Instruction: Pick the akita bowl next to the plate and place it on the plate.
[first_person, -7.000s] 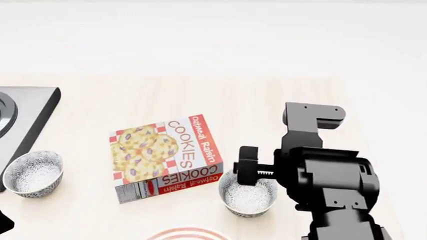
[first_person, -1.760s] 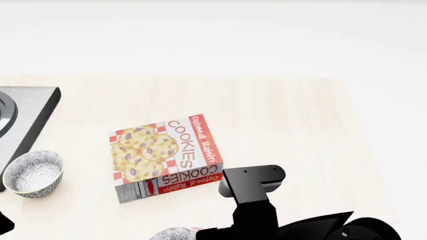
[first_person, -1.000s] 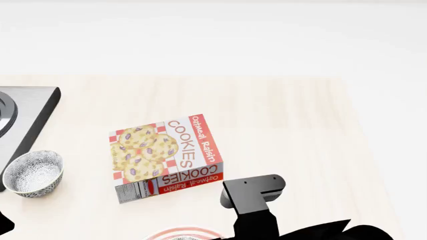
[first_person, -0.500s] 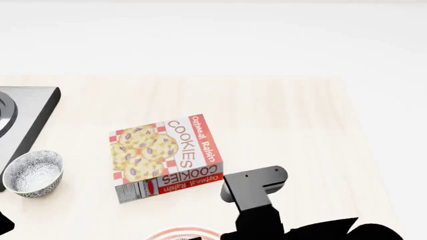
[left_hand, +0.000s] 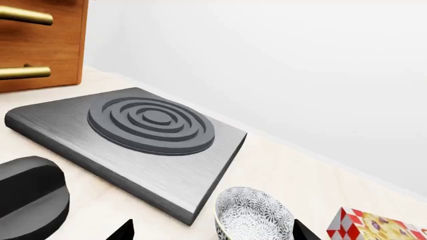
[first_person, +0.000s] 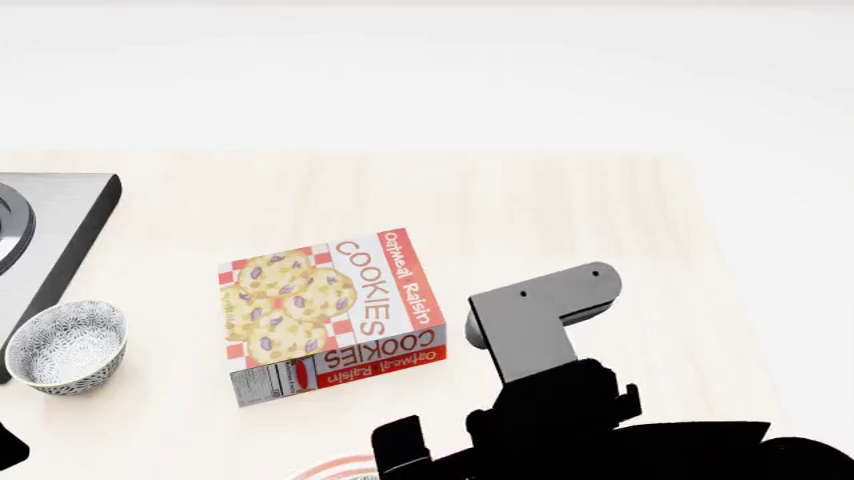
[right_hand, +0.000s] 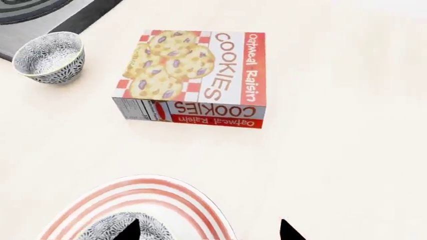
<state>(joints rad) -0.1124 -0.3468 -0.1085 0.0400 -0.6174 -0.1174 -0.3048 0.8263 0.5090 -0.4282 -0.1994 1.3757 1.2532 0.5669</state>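
The akita bowl (right_hand: 119, 227), speckled grey-black outside, sits upright on the plate (right_hand: 200, 202), inside the red rings; only its upper rim shows at the lower edge of the right wrist view. In the head view a thin arc of the plate (first_person: 320, 468) peeks out beside the dark arm, and the bowl there is hidden.

The right gripper (right_hand: 208, 231) hangs just above the bowl. Its two dark fingertips (right_hand: 288, 231) stand spread, with the bowl off to the left under the left fingertip, and nothing is caught between them. By this layout the placing looks done, with the bowl set free.

Handling, as a judgement: the bowl reads as glazed ceramic, so stiff, fairly light, smooth and breakable if dropped. The sound hold is across the rim, one finger inside the wall and one outside, or squarely across the full width.

Further out, the cookie box (right_hand: 195, 78) lies flat on the table (first_person: 561, 220), well apart from the plate. A second, matching speckled bowl (right_hand: 49, 57) stands beyond it, just beside the grey stove plate (left_hand: 133, 137).

The left gripper (left_hand: 210, 234) hovers near that second bowl; only two finger tips show, set wide apart and empty.
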